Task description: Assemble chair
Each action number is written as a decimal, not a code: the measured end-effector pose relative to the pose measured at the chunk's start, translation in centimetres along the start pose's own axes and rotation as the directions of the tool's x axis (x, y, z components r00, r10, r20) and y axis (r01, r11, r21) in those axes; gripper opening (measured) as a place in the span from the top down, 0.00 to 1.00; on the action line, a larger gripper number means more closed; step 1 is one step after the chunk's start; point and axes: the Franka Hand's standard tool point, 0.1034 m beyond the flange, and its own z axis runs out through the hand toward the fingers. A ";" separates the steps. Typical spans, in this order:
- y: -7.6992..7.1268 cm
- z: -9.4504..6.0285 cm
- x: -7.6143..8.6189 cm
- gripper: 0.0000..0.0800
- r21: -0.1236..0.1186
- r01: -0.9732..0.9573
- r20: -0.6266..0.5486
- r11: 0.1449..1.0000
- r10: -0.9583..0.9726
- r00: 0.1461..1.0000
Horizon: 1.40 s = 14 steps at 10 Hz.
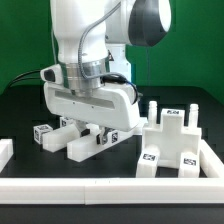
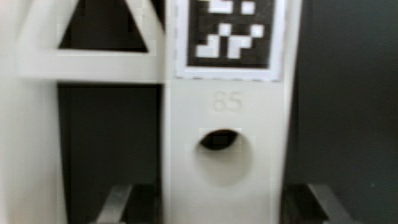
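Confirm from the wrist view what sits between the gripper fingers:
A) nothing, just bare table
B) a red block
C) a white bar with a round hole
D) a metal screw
C: the wrist view shows a white bar with a round dark hole below a square tag, flanked by the fingers.

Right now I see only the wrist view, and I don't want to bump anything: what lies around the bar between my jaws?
Observer: A chunky chair part with upright pegs stands at the exterior view's right of the bar, apart from it.
Operator: And on the other side?
Observer: Another long white bar sits close at the exterior view's left of the bar; I cannot tell whether they touch.
Operator: Anything toward the camera?
Observer: A white rail runs across the front, nearer the camera than both parts.
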 end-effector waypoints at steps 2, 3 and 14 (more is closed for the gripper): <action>-0.4 -0.2 0.1 0.65 -0.005 0.065 -0.005 0.998 -0.065 0.998; -0.7 -0.4 0.6 0.65 -0.001 0.125 -0.013 0.992 -0.125 0.992; -2.1 -0.5 2.6 0.65 -0.013 0.414 -0.016 0.910 -0.415 0.910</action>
